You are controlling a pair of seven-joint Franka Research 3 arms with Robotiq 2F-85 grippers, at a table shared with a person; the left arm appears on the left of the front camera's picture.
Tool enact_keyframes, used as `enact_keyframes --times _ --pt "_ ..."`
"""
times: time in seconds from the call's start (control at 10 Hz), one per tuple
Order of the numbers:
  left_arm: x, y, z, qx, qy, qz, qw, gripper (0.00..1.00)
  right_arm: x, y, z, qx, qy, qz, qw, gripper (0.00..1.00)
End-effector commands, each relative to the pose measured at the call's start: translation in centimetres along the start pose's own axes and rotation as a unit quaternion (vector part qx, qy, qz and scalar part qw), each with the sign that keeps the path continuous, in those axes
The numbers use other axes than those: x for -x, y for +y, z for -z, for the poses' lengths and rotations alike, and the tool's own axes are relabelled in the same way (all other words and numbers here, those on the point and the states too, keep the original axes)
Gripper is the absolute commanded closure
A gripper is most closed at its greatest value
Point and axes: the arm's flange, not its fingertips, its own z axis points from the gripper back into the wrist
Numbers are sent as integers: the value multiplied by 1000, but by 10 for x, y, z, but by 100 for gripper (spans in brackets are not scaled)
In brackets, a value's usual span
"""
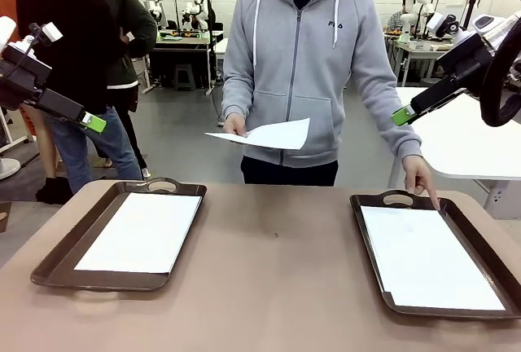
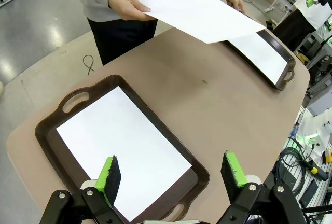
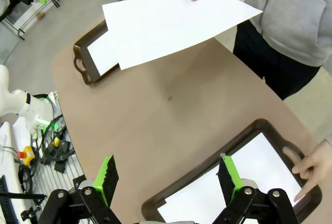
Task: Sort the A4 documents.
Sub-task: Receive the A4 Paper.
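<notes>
Both grippers hang above the table with jaws spread and nothing between them. Left gripper point(image 2: 170, 175) hovers over the near end of the left tray point(image 1: 57, 256); in the front view it sits high at the left edge point(image 1: 91, 122), well clear of the table point(image 1: 277, 287). Right gripper point(image 3: 168, 177) hovers over the near edge of the right tray point(image 1: 370, 230), and shows high on the right in the front view point(image 1: 401, 115).

One sheet point(image 1: 142, 231) lies flat in the left tray, another point(image 1: 430, 259) lies flat in the right tray. A third sheet point(image 1: 273, 134) is held in the air by the person's hand point(image 1: 234, 126), above the table's far side between the trays. The person's other hand point(image 1: 421, 179) touches the far rim of the right tray by its handle.
</notes>
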Motion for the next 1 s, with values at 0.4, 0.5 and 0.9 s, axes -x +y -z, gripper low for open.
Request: enact_keyframes --times 0.4,0.5,0.9 --pt "0 -1 0 -2 2 1 1000 0 0 0 0 0 1 -1 1000 0" --pt "0 -1 0 -2 2 1 1000 0 0 0 0 0 1 -1 1000 0" --pt "0 -1 0 -2 2 1 1000 0 0 0 0 0 1 -1 1000 0"
